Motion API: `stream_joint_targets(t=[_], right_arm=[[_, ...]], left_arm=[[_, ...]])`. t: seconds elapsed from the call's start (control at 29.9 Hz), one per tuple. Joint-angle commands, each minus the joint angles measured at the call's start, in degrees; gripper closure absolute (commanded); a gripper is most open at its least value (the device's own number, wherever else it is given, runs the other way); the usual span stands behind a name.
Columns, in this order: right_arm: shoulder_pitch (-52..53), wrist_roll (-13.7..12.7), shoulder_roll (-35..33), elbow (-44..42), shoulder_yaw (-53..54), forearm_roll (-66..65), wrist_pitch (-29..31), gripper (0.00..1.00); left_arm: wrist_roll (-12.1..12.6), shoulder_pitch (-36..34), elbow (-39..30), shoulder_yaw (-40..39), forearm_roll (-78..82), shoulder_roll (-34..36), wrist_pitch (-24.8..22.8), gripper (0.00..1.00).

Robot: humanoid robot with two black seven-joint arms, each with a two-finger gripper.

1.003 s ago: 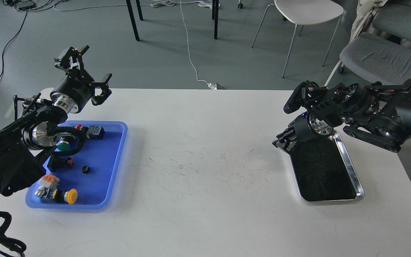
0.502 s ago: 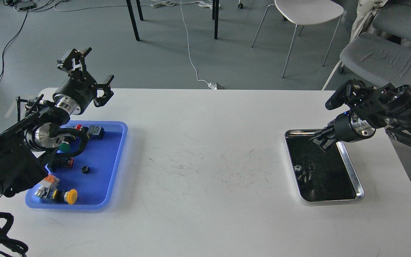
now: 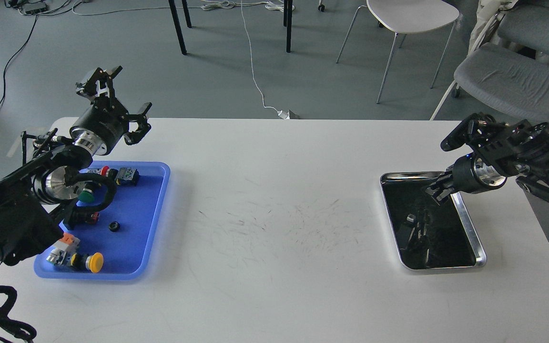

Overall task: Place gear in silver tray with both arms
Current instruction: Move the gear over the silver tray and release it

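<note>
White table [image 3: 274, 190]: blue tray [image 3: 157, 224] left, silver tray [image 3: 472, 226] right.

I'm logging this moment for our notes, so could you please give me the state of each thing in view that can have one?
left gripper: open, empty, raised beyond the blue tray's far edge.
right gripper: fingers too dark to tell, above the silver tray's far end.
silver tray: flat on the table, empty.
blue tray: flat, holding buttons and small parts.
yellow button: lying in the blue tray's near end.

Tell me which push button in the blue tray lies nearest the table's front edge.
The yellow-capped button, at the blue tray's near corner. The green-capped button and the red-capped button lie farther back.
</note>
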Motion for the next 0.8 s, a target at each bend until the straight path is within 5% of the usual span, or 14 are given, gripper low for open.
stream_joint_targets(t=[0.0,0.5,0.77], right_arm=[[0.0,0.0,0.7,0.2,0.0,0.1,0.0,0.98],[-1.3,0.0,0.7,0.6,-0.4,0.1,0.0,0.96],[-1.4,0.0,0.8,0.5,0.1,0.5,0.0,0.8]], left_arm=[[0.0,0.0,0.0,0.0,0.0,0.3,0.0,0.01],[0.0,0.0,0.0,0.0,0.0,0.4,0.2,0.01],[0.0,0.0,0.0,0.0,0.0,0.4,0.2,0.01]])
